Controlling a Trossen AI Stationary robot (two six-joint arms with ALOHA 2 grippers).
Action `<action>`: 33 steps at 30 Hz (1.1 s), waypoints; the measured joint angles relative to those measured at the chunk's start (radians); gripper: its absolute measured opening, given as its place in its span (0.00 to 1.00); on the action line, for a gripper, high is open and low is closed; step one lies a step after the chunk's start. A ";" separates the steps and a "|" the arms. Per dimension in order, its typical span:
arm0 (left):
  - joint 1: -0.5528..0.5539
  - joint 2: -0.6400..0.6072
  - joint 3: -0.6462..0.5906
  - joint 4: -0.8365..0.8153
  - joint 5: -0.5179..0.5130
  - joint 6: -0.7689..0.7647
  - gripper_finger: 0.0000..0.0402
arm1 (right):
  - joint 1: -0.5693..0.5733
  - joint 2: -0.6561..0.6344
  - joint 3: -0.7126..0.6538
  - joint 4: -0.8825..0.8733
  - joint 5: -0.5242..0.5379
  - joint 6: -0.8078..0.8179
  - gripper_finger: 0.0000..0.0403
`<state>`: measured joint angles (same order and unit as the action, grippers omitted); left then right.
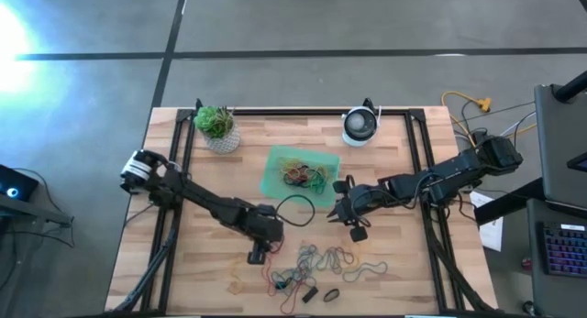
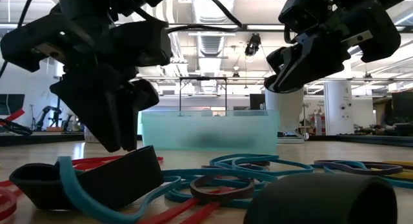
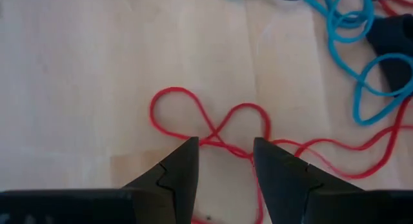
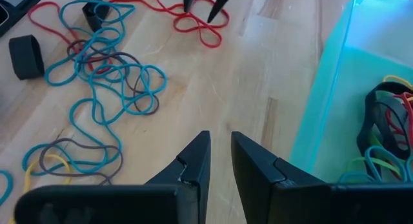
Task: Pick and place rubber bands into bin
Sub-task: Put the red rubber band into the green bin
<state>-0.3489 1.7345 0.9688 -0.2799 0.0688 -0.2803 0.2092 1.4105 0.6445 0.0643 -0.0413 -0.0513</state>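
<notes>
The left gripper (image 1: pixel 258 257) hangs low over the worktop (image 1: pixel 183 272) toward its front edge, its two fingers parted and straddling a twisted red band (image 3: pixel 213 130) that lies flat, nothing gripped. Just beside it, the rubber bands (image 1: pixel 321 263) lie tangled along the front edge. The right gripper (image 1: pixel 351 228) hovers by the green bin's (image 1: pixel 271 176) front corner, fingers narrowly apart and empty. The bin, mid-table, already holds several bands.
</notes>
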 joint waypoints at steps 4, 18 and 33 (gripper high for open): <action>-0.004 0.012 -0.001 0.009 0.006 -0.035 0.33 | 0.000 0.000 0.000 -0.001 0.000 0.000 0.14; -0.010 0.048 0.003 0.016 -0.045 -0.083 0.30 | 0.000 0.000 0.000 0.000 0.000 0.000 0.14; -0.006 0.003 0.002 -0.027 -0.107 0.004 0.00 | 0.000 0.000 0.000 0.000 0.000 0.004 0.14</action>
<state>-0.3553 1.7380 0.9710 -0.3066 -0.0378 -0.2763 0.2092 1.4105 0.6449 0.0639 -0.0410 -0.0475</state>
